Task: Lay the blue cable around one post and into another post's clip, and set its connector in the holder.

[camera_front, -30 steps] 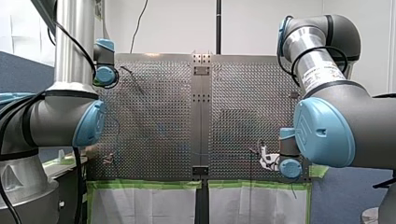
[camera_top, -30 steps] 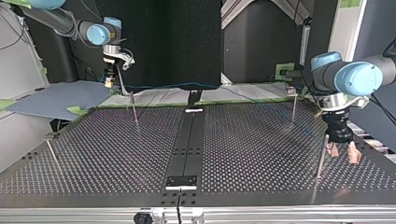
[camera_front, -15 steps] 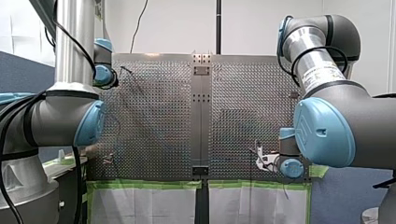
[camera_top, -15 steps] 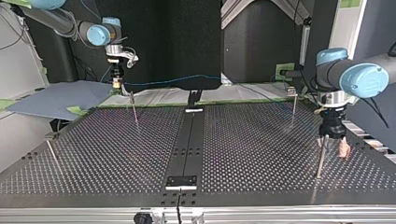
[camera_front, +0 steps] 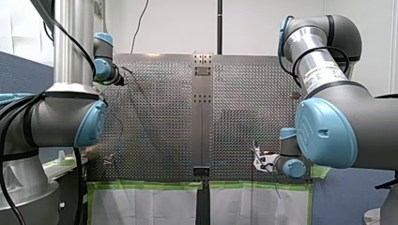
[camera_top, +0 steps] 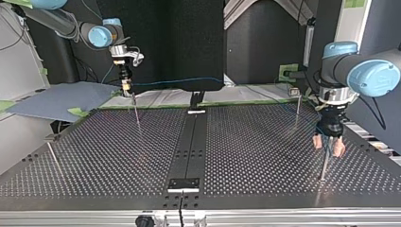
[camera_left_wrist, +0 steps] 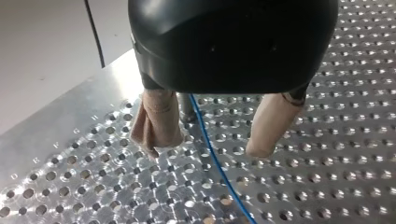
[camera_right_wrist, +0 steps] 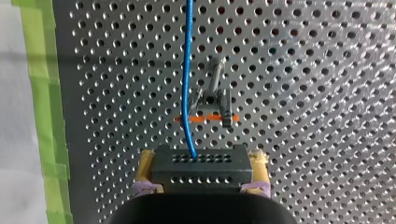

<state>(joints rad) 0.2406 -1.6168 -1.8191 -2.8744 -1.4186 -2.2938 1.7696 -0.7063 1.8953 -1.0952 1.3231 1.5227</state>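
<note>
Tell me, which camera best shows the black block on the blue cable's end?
The right wrist view: the connector sits large between the jaws, with the blue cable entering its holed face. In the top view it is too small to make out; the front view does not show it; the left wrist view shows only cable.

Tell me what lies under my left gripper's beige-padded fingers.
The thin blue cable runs between the fingers of the open left gripper, over the perforated metal table; neither pad grips it. The black gripper body hides where it leads.
</note>
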